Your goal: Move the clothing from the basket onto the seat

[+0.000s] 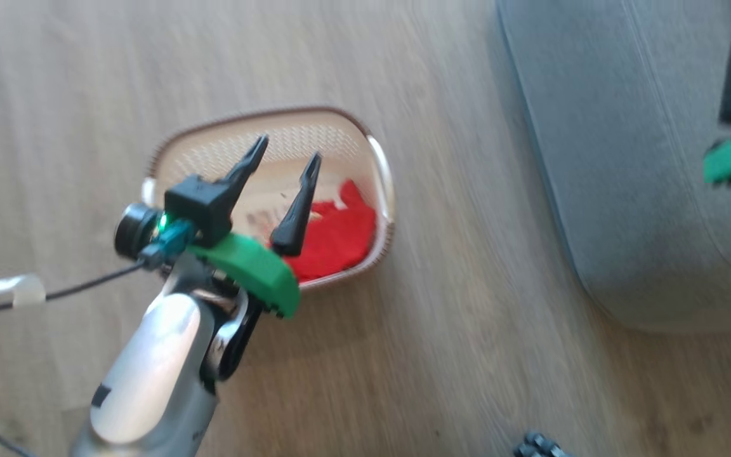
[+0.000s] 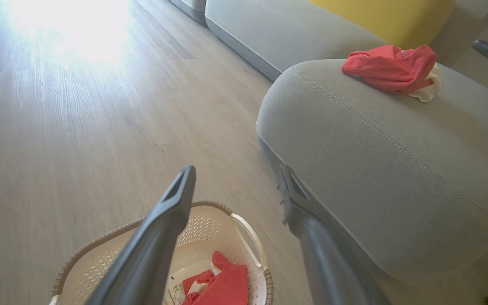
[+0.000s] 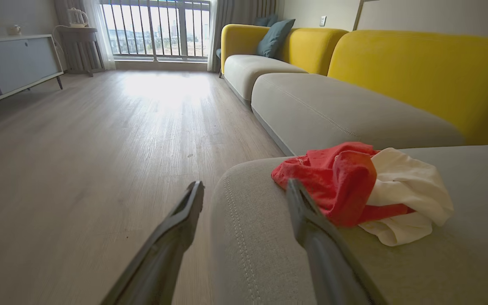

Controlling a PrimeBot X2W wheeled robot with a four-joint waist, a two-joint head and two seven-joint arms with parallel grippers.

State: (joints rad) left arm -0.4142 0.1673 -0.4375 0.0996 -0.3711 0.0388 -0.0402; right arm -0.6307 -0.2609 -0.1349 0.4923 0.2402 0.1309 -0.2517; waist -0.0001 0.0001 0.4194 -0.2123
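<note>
The cream basket stands on the wooden floor, with red clothing lying in its right part. My left gripper hovers open above the basket, nothing between its fingers; in the left wrist view the basket and its red clothing sit just below the left gripper. The grey seat is to the right. A red and white garment rests on the seat. My right gripper stands open and empty just short of that garment, over the seat's rounded edge.
Yellow sofa backs rise behind the seat, and more grey cushions run towards a barred window. A low cabinet stands at the far left wall. A cable with a white tag trails from my left wrist.
</note>
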